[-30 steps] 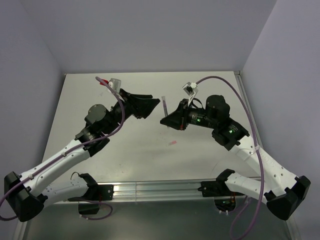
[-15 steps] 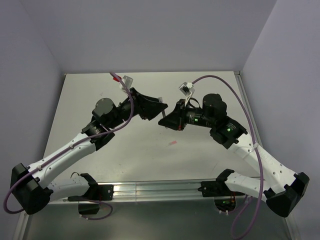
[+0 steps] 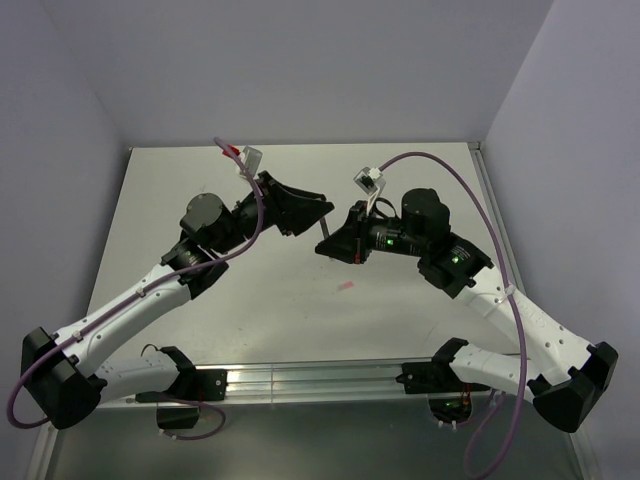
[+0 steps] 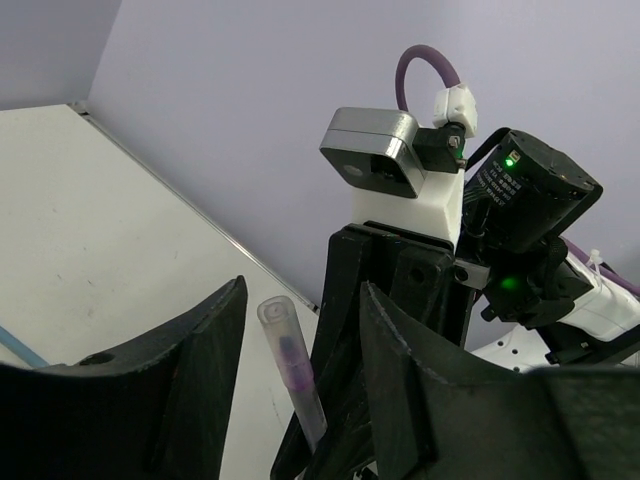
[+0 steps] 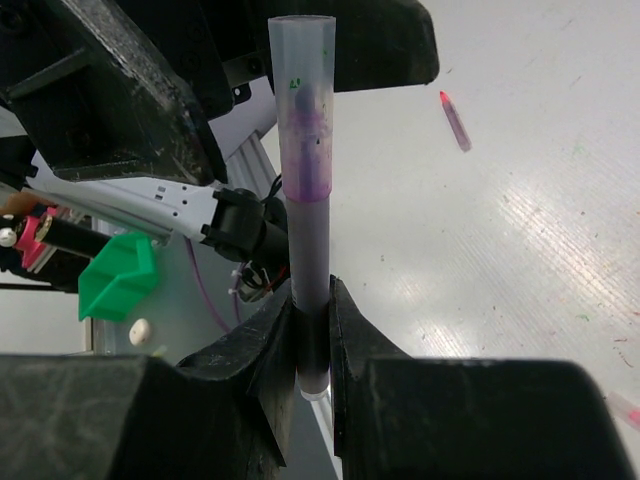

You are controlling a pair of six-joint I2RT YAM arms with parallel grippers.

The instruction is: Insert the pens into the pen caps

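Right now your right pincer (image 5: 312, 305) is clamped on the lower end of the dark grey pen (image 5: 308, 250), holding it upright; the pale grey cap (image 5: 302, 60) sits over the pen's upper end, straight above those fingers. Your left pincer (image 4: 302, 290) has its fingers spread, one on each side of the cap with a gap showing on both sides, so it grips nothing.

Around the cap it is crowded; the left pincer's black fingers flank its top, and seen from the left wrist the right arm's wrist camera (image 4: 372, 150) and purple cable (image 4: 425, 75) stand close behind it. A pinkish-red cap (image 5: 455, 120) lies flat on the worktop (image 5: 520, 220), well apart from both pincers; a green block (image 5: 115, 275) sits beyond the left pincer, off the worktop.

The pale cap is a translucent round tube with a flat rim, and a purple tip shows through its wall; the pen is a slimmer smooth cylinder; the pincer fingers are matt black wedges; the worktop is pale and glossy with faint scuffs.

A second ago the left pincer stood off to the left of the pen; it has since swung in to straddle the cap, and the right pincer has edged slightly towards it; the pinkish-red cap has not moved.
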